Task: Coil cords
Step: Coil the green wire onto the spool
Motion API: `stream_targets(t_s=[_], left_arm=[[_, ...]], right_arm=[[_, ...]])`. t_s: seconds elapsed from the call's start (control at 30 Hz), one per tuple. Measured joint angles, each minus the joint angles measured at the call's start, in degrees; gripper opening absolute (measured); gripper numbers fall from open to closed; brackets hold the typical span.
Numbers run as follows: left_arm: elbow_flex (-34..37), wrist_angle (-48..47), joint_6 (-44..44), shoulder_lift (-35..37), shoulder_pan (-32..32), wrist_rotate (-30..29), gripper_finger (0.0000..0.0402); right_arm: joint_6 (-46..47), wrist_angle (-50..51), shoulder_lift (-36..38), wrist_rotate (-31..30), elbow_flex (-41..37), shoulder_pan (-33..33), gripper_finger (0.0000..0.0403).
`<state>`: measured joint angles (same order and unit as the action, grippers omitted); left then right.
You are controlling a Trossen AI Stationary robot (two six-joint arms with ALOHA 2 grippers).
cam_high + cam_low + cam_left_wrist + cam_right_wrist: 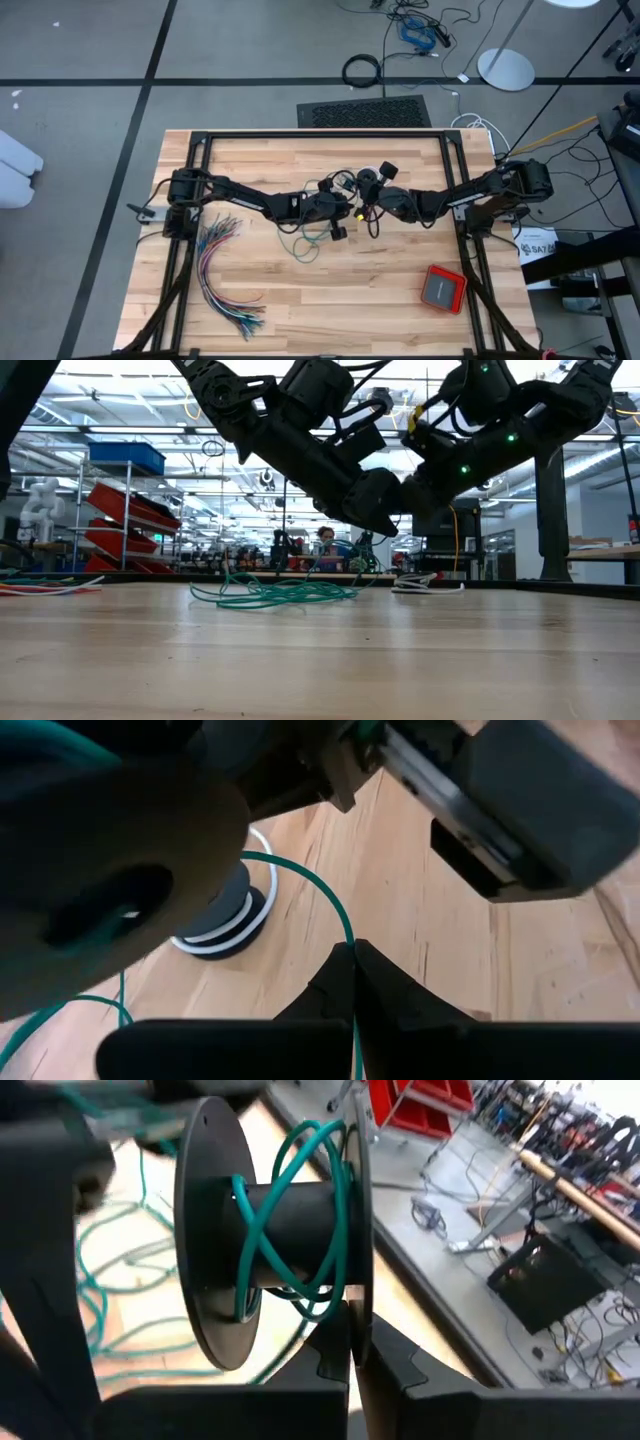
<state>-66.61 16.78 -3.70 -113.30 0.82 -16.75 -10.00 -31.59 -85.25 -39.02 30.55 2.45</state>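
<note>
Where high view hides it, right wrist shows teal cord [300, 1210] wound on spool [270, 1230] (black).

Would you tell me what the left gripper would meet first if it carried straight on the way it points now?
Probably bare table; the left gripper, shut on the teal cord, points there, though depth is unclear.

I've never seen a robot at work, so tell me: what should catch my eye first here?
Two dark arms meet over the middle of the wooden table. The right gripper has its jaws shut on the rim of a black spool with green cord wound around it, while the left gripper pinches that same cord; more of it lies loose on the table. Near the left edge lies a fan of many-coloured wires.
</note>
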Motion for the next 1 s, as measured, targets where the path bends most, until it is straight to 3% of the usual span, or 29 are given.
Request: stream_targets(t_s=[1.0], left_arm=[[0.0,0.1,0.0,0.0,0.2,1.8,0.0]], right_arm=[[8.4,10.4,-3.9,2.9,0.0,0.2,0.0]])
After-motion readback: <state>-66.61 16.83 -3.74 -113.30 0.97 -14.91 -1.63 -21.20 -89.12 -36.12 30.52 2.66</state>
